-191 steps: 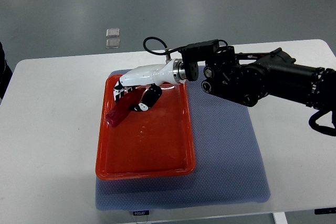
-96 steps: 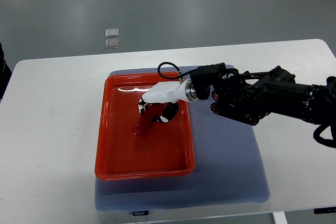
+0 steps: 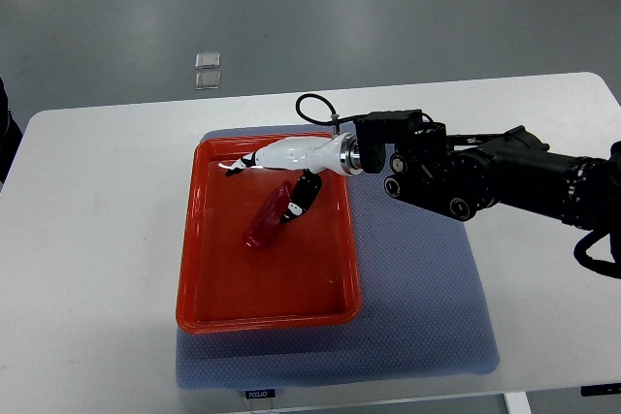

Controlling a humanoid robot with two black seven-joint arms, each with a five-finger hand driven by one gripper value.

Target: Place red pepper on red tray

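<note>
Top view: I see the right hand (image 3: 277, 170) reaching in from the right over the red tray (image 3: 209, 293), its fingers (image 3: 243, 162) spread wide and holding nothing. The red pepper (image 3: 265, 221) lies flat on the tray floor, just below and slightly ahead of the thumb side of those fingers (the dark thumb tip looks like it touches or nearly touches the pepper's right side, I can't tell which). The pepper sits diagonally, roughly mid-tray, clear of the rim. The tray rests on a blue-grey mat (image 3: 427, 317) on the white table (image 3: 87, 269), with the mat running out behind and beneath the wrist. The black forearm trails off to the right edge. Left arm doesn't show.
</note>
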